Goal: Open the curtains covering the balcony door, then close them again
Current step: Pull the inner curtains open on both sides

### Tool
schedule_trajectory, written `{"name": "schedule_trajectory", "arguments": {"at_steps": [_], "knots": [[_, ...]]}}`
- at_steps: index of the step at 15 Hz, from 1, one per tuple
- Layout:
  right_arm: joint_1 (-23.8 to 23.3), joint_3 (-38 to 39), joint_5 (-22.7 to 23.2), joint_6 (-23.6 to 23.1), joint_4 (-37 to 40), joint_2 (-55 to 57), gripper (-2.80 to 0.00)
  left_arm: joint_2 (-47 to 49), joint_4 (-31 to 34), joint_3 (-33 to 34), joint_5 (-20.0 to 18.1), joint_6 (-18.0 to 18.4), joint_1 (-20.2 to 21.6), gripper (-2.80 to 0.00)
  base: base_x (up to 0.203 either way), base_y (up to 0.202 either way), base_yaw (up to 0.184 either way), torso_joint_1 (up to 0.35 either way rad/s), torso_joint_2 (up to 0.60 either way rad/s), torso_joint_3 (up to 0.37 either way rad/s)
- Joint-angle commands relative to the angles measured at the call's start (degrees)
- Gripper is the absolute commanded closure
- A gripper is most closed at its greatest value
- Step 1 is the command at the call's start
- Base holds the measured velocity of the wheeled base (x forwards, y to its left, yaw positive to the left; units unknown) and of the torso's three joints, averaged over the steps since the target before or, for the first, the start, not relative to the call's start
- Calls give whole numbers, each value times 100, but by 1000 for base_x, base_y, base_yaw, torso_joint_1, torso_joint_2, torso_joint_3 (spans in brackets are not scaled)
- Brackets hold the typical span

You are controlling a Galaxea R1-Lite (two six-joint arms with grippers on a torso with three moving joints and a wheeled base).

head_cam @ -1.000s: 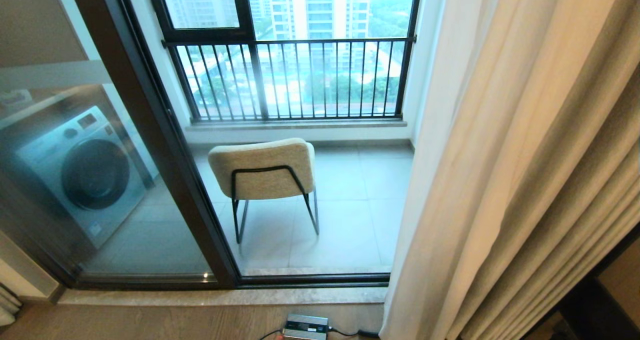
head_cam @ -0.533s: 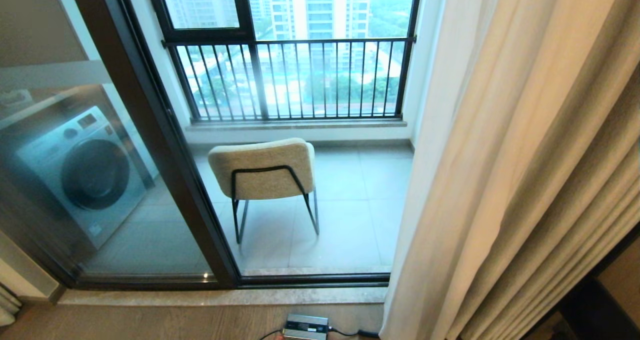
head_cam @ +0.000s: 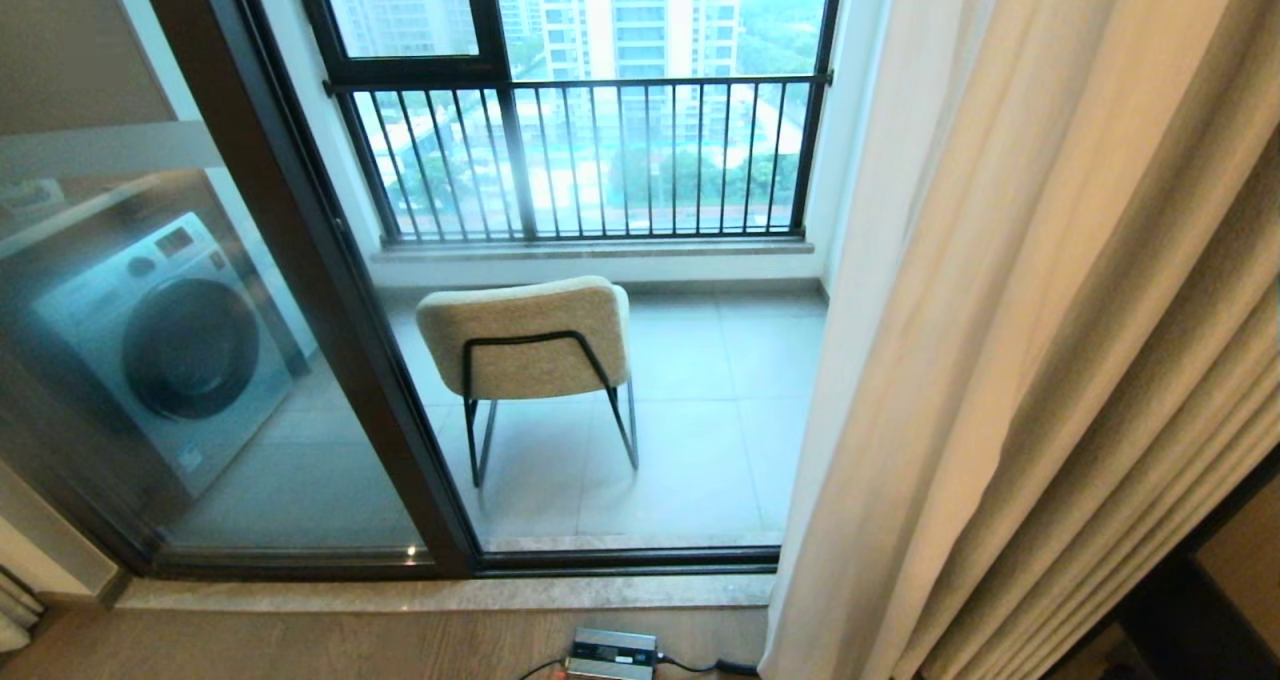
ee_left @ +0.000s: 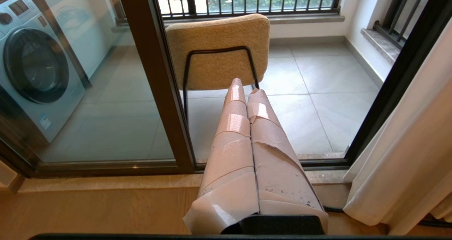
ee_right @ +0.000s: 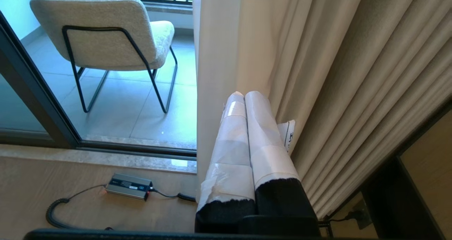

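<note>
The cream-beige curtains hang bunched in folds at the right, with a thin white panel along their left edge. The balcony door, a dark frame with clear glass, stands uncovered on the left and in the middle. Neither arm shows in the head view. In the left wrist view my left gripper is shut and empty, held level well above the wood floor and pointing through the doorway at the chair. My right gripper is shut on nothing, its taped fingers close against the curtains near their left edge.
A beige chair stands on the balcony tiles beyond the open doorway, with a washing machine at the left. A barred outer window closes the balcony. A grey power adapter with a coiled cable lies on the floor. Dark furniture stands at the far right.
</note>
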Motion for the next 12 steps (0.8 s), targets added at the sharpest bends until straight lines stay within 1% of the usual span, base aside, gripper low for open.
{"name": "schedule_trajectory", "arguments": {"at_steps": [1,3,4,8,10,12], "knots": [[-7,0,7,-132,-7,7,0,-2,-2,0,-2,1,1,0,0,0,0,0,0,0],[-16,0,25,-318,-67,97,0,-2,-2,0,-4,1,1,0,0,0,0,0,0,0],[-16,-7,39,-337,-135,217,0,-2,-2,0,-2,1,1,0,0,0,0,0,0,0],[-21,-86,442,-352,-1171,1215,0,-2,-2,0,-2,1,1,0,0,0,0,0,0,0],[-18,-343,866,-358,-1636,1858,0,-2,-2,0,-2,1,1,0,0,0,0,0,0,0],[-17,-765,1662,-372,-1944,2403,0,-2,-2,0,-2,1,1,0,0,0,0,0,0,0]]}}
